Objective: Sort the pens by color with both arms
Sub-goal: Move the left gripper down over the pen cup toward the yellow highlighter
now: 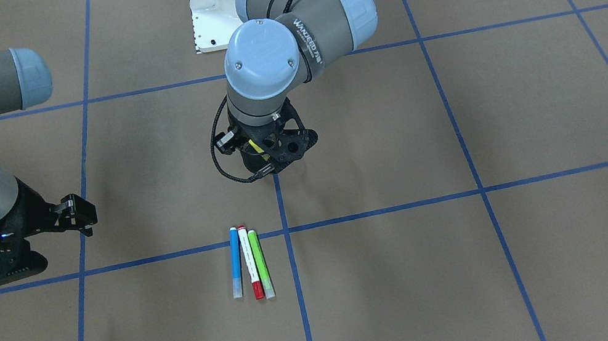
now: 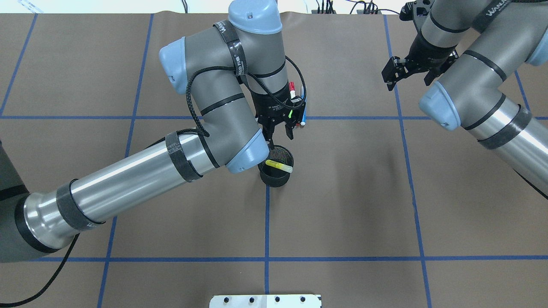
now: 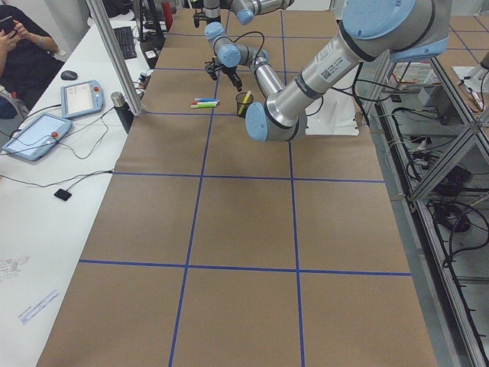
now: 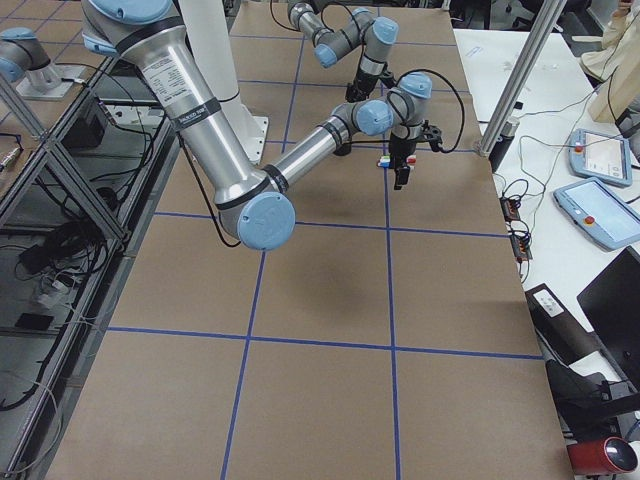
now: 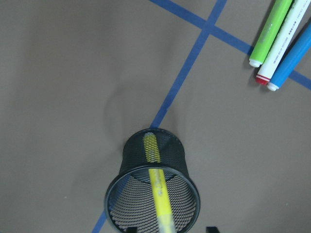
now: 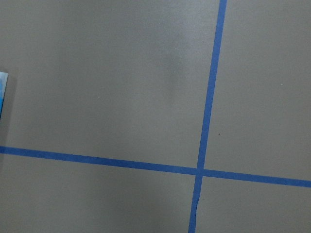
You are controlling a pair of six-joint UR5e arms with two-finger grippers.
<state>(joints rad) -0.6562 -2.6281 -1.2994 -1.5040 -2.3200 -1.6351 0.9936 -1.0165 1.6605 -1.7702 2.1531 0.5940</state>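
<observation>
**Pens: one in the cup, three to go**

Yellow pen (image 2: 278, 166) is already in the black mesh cup (image 2: 274, 182), propped on the rim right under the left gripper (image 2: 281, 136). That gripper's jaws are spread with nothing between them. The wrist cam catches just the fingertips (image 5: 210, 228), wide apart either side of the cup.

The other three are the blue pen (image 1: 236, 262), the white pen with the red cap (image 1: 249, 262) and the green pen (image 1: 260, 264). They lie packed side by side just past the left gripper, on the side away from the robot's base, long axes running straight away from it. Left arm is clearly closer. The right gripper (image 2: 410, 75) hangs well off to the side, looks spread and empty too.

View quirks: the front camera shows all three pens whole, but the left wrist hides the cup. Overhead it's the opposite, cup and yellow pen in plain sight, the trio mostly under the gripper. The right wrist cam only gets tape lines and a bit of the blue pen.
</observation>
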